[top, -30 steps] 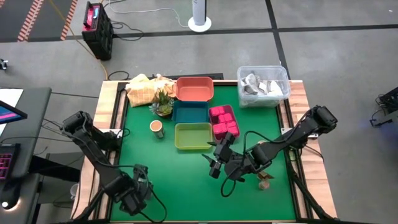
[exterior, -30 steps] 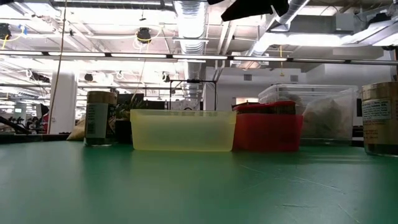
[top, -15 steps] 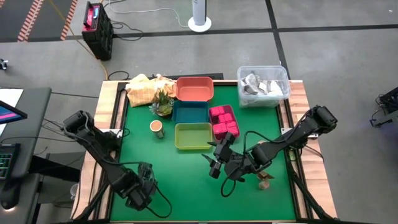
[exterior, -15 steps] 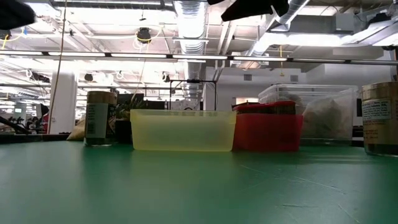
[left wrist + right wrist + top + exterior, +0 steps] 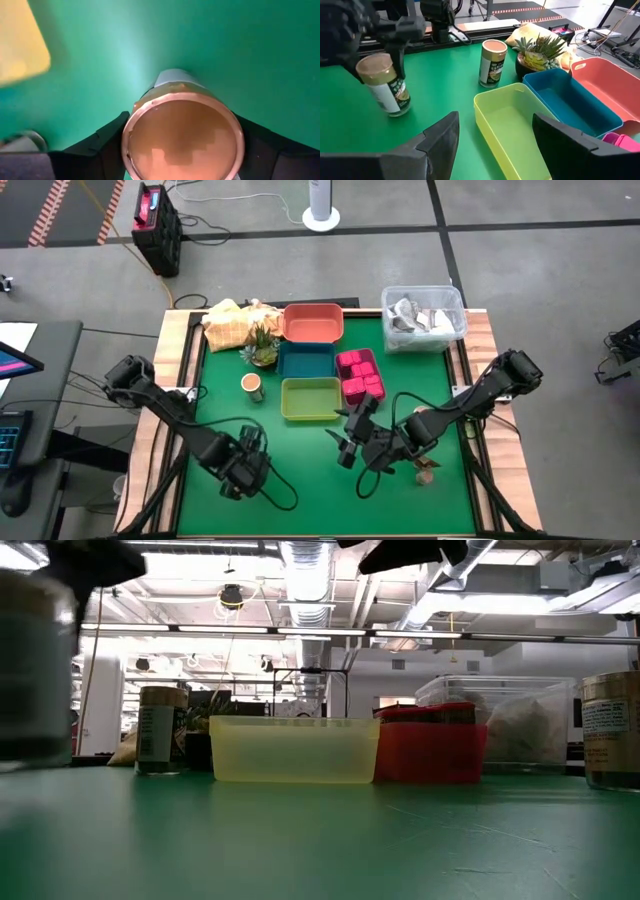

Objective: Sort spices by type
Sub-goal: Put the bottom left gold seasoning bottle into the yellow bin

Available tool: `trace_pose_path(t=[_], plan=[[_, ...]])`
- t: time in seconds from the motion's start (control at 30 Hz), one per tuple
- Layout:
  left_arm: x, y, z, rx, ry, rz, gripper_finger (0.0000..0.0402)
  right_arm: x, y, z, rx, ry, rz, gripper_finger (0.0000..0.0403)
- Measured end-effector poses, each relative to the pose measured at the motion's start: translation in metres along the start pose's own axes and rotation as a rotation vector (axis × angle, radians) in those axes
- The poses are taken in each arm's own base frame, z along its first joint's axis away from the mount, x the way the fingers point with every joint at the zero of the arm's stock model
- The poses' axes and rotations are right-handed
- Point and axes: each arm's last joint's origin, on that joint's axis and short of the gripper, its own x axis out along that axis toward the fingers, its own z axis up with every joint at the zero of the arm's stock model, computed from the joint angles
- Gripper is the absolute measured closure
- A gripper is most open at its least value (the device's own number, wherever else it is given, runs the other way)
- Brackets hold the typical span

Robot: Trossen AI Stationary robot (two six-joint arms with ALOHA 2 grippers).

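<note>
My left gripper (image 5: 245, 470) is over the near left part of the green table and is shut on a round tan jar with a pale top (image 5: 382, 85). The jar also shows in the left wrist view (image 5: 182, 135) and, blurred, in the low view (image 5: 35, 670). My right gripper (image 5: 350, 442) is open and empty above the table, near the yellow-green tray (image 5: 310, 398). A second jar (image 5: 251, 385) stands upright on its base left of that tray. A third jar (image 5: 427, 470) stands at the near right. Magenta blocks (image 5: 360, 375) lie in a red tray. My left gripper pinches the jar between its two fingers (image 5: 107, 142), one on each side of the jar's upper part just below the top (image 5: 379, 75). The fingers come from above, pointing down. The jar hangs tilted below them, a little clear of the table.
A blue tray (image 5: 306, 360) and a coral tray (image 5: 313, 322) stand behind the yellow-green one. A small potted plant (image 5: 263, 345) and a yellow cloth (image 5: 230, 323) are at the far left. A clear bin (image 5: 423, 318) is at the far right corner.
My left gripper has carried the jar from the table's near edge a little to the right, still over the near left part of the table. The jar has come into the low view from the left.
</note>
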Motion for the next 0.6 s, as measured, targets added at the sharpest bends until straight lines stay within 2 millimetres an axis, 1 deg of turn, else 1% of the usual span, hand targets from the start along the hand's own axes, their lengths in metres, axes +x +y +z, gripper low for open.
trace_pose_path(t=[0.13,0.23,0.37,0.47,0.6], plan=[[-0.012,0.021,0.015,0.007,-0.034,0.004,0.0134,-0.003,-0.001,-0.004,-0.013,0.03,-0.006,0.0124],[-0.022,0.039,0.027,0.009,-0.074,0.012,0.0134,-0.006,-0.003,-0.011,-0.031,0.079,-0.025,0.0124],[-0.03,0.069,0.038,0.005,-0.107,0.042,0.0134,-0.007,-0.008,-0.023,-0.045,0.105,-0.095,0.0124],[-0.036,0.092,0.044,0.002,-0.132,0.067,0.0134,-0.011,-0.013,-0.032,-0.05,0.101,-0.096,0.0124],[-0.045,0.121,0.052,-0.01,-0.185,0.096,0.0134,-0.02,-0.024,-0.03,-0.016,0.072,-0.089,0.0124]])
